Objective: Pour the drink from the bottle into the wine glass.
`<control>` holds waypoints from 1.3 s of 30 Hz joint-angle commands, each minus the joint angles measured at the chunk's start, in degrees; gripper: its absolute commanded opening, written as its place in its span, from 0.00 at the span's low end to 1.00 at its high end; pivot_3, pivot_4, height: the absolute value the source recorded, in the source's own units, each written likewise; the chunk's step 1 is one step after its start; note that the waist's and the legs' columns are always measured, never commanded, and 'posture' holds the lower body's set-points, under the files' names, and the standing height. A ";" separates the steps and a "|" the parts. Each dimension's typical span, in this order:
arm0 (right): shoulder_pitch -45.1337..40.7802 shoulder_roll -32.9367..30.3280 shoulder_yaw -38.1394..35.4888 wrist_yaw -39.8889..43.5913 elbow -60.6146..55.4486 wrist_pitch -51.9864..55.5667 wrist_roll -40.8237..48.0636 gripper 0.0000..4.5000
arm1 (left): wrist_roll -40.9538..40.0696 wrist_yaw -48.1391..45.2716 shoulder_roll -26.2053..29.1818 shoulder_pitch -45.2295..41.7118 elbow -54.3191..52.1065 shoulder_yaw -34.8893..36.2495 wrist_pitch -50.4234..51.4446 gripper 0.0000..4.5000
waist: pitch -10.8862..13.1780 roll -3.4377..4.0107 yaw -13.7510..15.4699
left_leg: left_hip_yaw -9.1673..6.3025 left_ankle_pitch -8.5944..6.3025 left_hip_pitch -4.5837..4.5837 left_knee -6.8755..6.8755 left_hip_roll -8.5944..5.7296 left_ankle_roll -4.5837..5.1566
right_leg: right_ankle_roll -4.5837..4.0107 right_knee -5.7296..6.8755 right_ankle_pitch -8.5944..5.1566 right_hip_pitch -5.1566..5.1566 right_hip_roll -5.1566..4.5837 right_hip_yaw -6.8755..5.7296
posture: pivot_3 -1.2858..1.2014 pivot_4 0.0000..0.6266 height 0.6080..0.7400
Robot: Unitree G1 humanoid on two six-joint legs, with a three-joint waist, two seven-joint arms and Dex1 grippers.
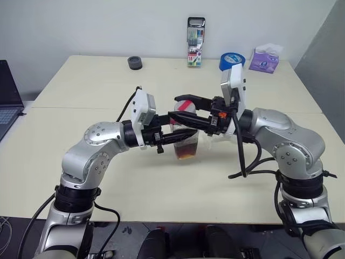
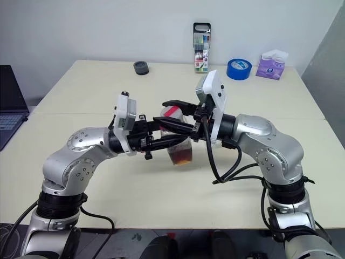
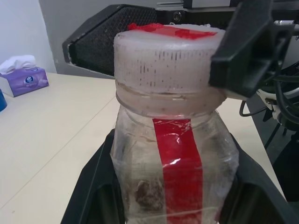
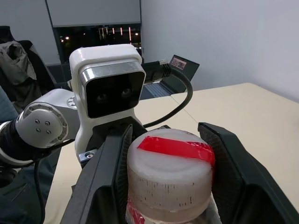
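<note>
Bottle (image 1: 186,141): small, clear, squarish plastic, upright, raised off the table (image 1: 81,86) between the two arms. A red strip runs down its side; its white cap (image 4: 170,175) carries a red band on top.

Drink (image 1: 186,152): a small dark reddish-brown pool in the bottom of the bottle, below both sets of jaws.

Left gripper (image 1: 180,135): reaches in level from the robot's left, jaws clenched on the body of the bottle, one black finger (image 3: 93,186) pressed against each side, below the cap.

Right gripper (image 1: 186,108): reaches in level from the robot's right, above the left gripper. Its two fingers (image 4: 105,172) stand on either side of the cap, the cap between them. The pads are pressing the cap.

Behind the jaws, at the far edge of the table: a tall pack of markers (image 1: 195,42), a roll of blue tape (image 1: 232,59), a purple tissue packet (image 1: 264,58), and a small dark round object (image 1: 135,62).

Laptop (image 1: 8,100): on a separate surface off the table's left edge, well apart from both jaws.
</note>
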 commanded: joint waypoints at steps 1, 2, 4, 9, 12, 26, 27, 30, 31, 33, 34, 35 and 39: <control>-2.12 -5.98 -3.42 8.49 4.73 -2.72 0.31 0.43 | -0.92 -1.34 0.51 0.31 -2.77 1.05 -1.49 0.42 | 0.00 0.00 0.01 | 0.00 0.00 0.00 0.01 0.00 0.00 | 0.00 0.00 0.00 0.00 0.00 0.00 | 0.52 0.24 1.00; -2.89 -8.24 -2.69 12.94 6.70 -4.03 -0.36 0.43 | -1.14 -1.45 0.58 0.36 -2.97 0.97 -1.39 0.42 | 0.00 0.01 0.01 | 0.00 0.00 0.00 0.00 -0.01 0.01 | 0.00 -0.01 0.00 0.01 0.00 0.00 | 0.52 0.24 1.00; -5.46 -11.45 -1.13 20.15 11.59 -6.40 -1.54 0.43 | -1.42 -1.63 0.77 0.28 -3.10 0.80 -1.36 0.42 | 0.01 0.01 0.01 | 0.00 -0.01 0.00 0.00 -0.02 0.02 | 0.00 -0.05 0.00 0.03 0.00 -0.01 | 0.52 0.24 1.00; -12.28 -13.79 4.12 32.91 23.35 -12.74 -4.88 0.43 | -1.72 -1.63 0.76 -0.25 -3.09 0.68 -1.24 0.42 | 0.01 0.01 -0.26 | 0.01 -0.02 0.07 -0.05 0.02 0.04 | 0.00 -0.01 0.00 0.03 0.04 0.00 | 0.52 0.24 1.00; -15.64 -11.18 6.17 35.40 28.13 -16.22 -6.53 0.43 | -1.76 -1.21 0.39 -0.45 -3.24 0.48 -1.19 0.42 | 0.01 0.01 -0.18 | 0.00 -0.02 0.04 -0.03 0.02 0.03 | 0.00 -0.02 0.00 0.03 0.03 -0.01 | 0.52 0.24 1.00; -6.66 -15.62 -2.27 27.95 12.45 -2.26 1.55 1.00 | -1.87 -0.03 0.71 1.96 -4.60 1.92 -1.18 0.42 | 0.01 0.01 0.42 | -0.02 0.00 -0.06 0.01 0.01 0.00 | 0.00 -0.12 0.00 0.02 -0.04 -0.02 | 0.52 0.24 1.00; -5.07 -15.83 -3.38 26.02 9.34 -0.55 2.99 1.00 | -1.73 -0.03 0.58 1.97 -4.39 1.84 -1.32 0.42 | 0.01 0.01 0.47 | -0.02 0.00 -0.07 -0.01 0.01 0.00 | 0.00 -0.12 0.00 0.02 -0.04 -0.03 | 0.52 0.24 1.00; -2.47 -13.10 -6.06 17.47 2.37 3.35 6.53 1.00 | -1.36 0.09 0.04 1.50 -3.75 1.40 -1.61 0.42 | 0.01 0.01 0.01 | -0.02 -0.01 -0.05 -0.04 0.02 0.01 | 0.00 -0.05 0.00 0.00 -0.03 -0.02 | 0.52 0.24 1.00; -1.82 -11.61 -6.26 14.58 0.50 3.69 6.87 1.00 | -1.27 0.12 -0.22 1.13 -3.44 1.23 -1.67 0.42 | 0.01 0.01 -0.06 | -0.01 -0.01 -0.01 -0.04 0.02 0.02 | 0.00 -0.01 0.00 0.00 -0.03 0.00 | 0.52 0.24 1.00; -0.95 -8.52 -5.84 9.40 -1.90 3.44 6.22 1.00 | -1.05 0.04 -0.60 0.56 -3.02 0.98 -1.76 0.42 | 0.01 0.01 -0.10 | -0.02 -0.01 0.03 -0.04 0.04 0.02 | 0.00 0.03 0.00 0.01 0.01 -0.01 | 0.52 0.24 1.00; -0.72 -7.43 -5.53 7.57 -2.53 3.36 5.78 1.00 | -0.95 -0.03 -0.72 0.42 -2.90 0.91 -1.77 0.42 | 0.01 0.01 -0.09 | -0.02 -0.01 0.03 -0.04 0.04 0.02 | 0.00 0.04 0.00 0.01 0.01 -0.01 | 0.52 0.24 1.00; -0.63 -5.83 -5.21 5.39 -2.82 2.92 5.09 1.00 | -0.78 -0.15 -0.84 0.24 -2.74 0.77 -1.87 0.42 | 0.01 0.01 -0.06 | -0.03 -0.01 0.03 -0.02 0.04 0.02 | 0.00 0.05 0.00 0.01 0.02 -0.02 | 0.52 0.24 1.00; -0.94 -0.98 -2.97 -0.79 -2.66 0.83 1.44 1.00 | -0.70 -0.39 -1.05 -0.44 -2.46 0.44 -1.86 0.42 | 0.01 0.01 -0.01 | -0.02 0.00 0.01 -0.01 0.01 0.00 | 0.00 0.00 0.00 0.02 0.00 0.00 | 0.52 0.24 1.00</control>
